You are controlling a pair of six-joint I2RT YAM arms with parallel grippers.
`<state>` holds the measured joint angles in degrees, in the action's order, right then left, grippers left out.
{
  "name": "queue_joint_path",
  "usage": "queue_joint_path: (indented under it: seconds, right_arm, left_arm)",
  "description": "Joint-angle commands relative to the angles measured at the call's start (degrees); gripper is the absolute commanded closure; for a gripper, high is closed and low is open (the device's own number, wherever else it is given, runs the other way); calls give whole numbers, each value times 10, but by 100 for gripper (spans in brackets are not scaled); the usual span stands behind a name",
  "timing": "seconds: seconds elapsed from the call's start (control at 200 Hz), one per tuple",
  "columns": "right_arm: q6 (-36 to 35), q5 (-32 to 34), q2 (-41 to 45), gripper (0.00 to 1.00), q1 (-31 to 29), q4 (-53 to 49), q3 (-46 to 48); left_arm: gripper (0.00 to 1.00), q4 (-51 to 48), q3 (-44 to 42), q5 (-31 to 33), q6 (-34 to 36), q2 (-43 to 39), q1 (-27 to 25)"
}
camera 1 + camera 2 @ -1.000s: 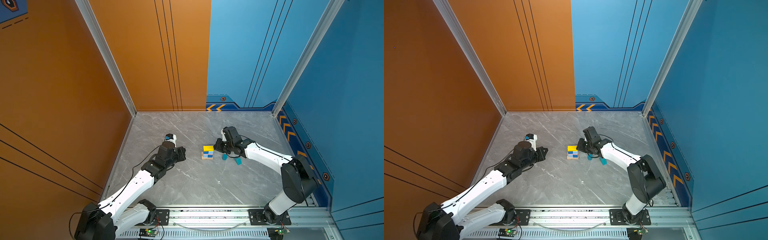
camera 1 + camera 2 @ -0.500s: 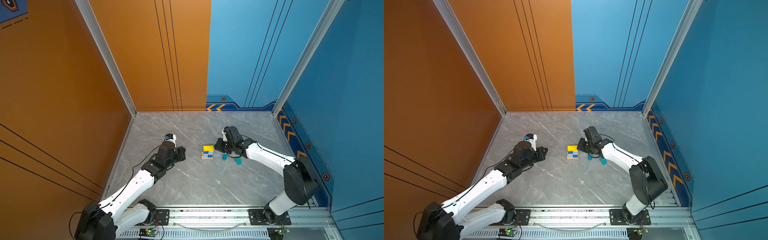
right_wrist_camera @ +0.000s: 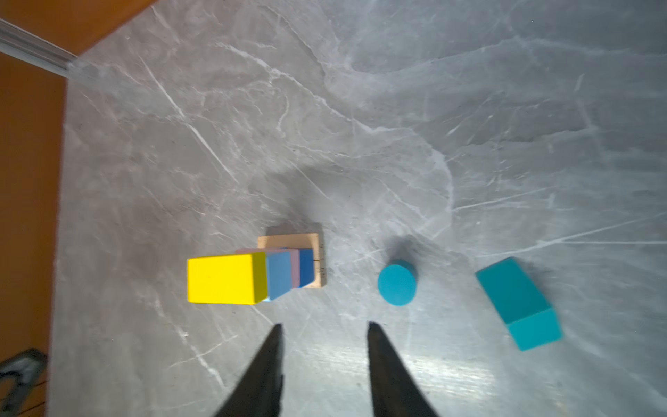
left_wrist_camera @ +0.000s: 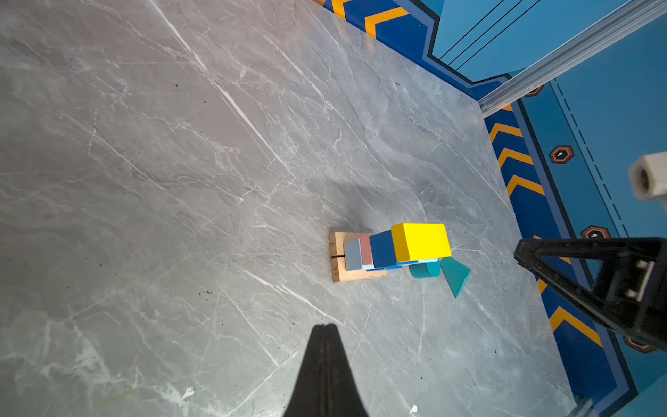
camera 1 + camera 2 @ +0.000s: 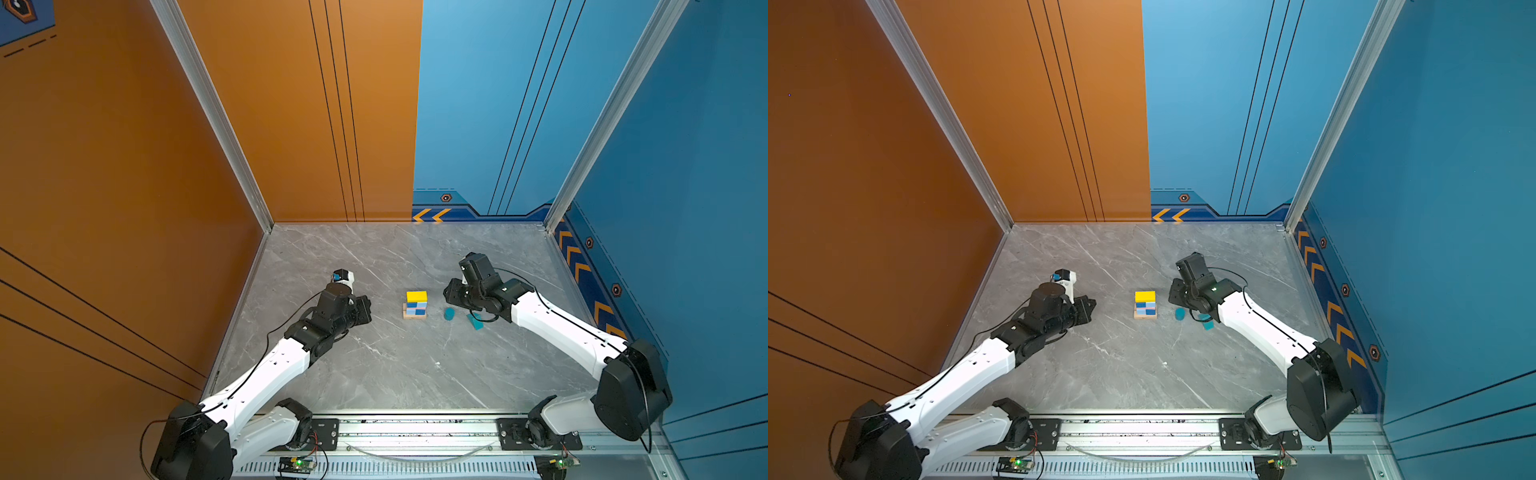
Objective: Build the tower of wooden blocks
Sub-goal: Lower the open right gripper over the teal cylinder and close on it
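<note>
Compared with one second ago, my right gripper (image 3: 323, 328) is now open: its two black fingers stand apart with nothing between them, and the arm behind it is swung a little more outward. It hovers low over the grey marble table (image 5: 395, 365), and I judge that the jaws are parted to prepare a new pick. The narrow tower (image 5: 415, 305) of painted wood blocks stands near the middle of the table, between my two grippers. It has a tan plank base (image 4: 337, 252), blue and pink layers above it, and a yellow block (image 3: 225, 278) on top. Two pieces are not yet placed. The short teal cylinder (image 3: 397, 285) stands on its flat end near the tower on my right arm's side, and the teal prism (image 3: 516, 299) lies on its side a little farther away. Neither touches the tower. The cylinder is the nearer one to my open fingers, so it seems the next to take. My left gripper (image 4: 325, 328) has its jaws pressed together and holds nothing. It waits well apart from the tower, I think to avoid knocking it.
</note>
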<state>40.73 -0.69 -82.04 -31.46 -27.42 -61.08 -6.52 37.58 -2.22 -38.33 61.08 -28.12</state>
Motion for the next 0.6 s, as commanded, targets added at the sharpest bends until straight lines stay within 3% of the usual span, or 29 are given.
queue_joint_path:
  seconds: [0.0,0.185,0.596]
  right_arm:
    - [-20,39,-14,44,1,-48,4]
    - [-30,47,-57,33,-7,-56,-14]
    - [-31,56,-140,35,-14,-38,-39]
  left_arm:
    - [100,-26,15,3,21,6,4]
    - [100,-32,20,4,27,16,5]
    - [100,-35,27,-1,33,37,5]
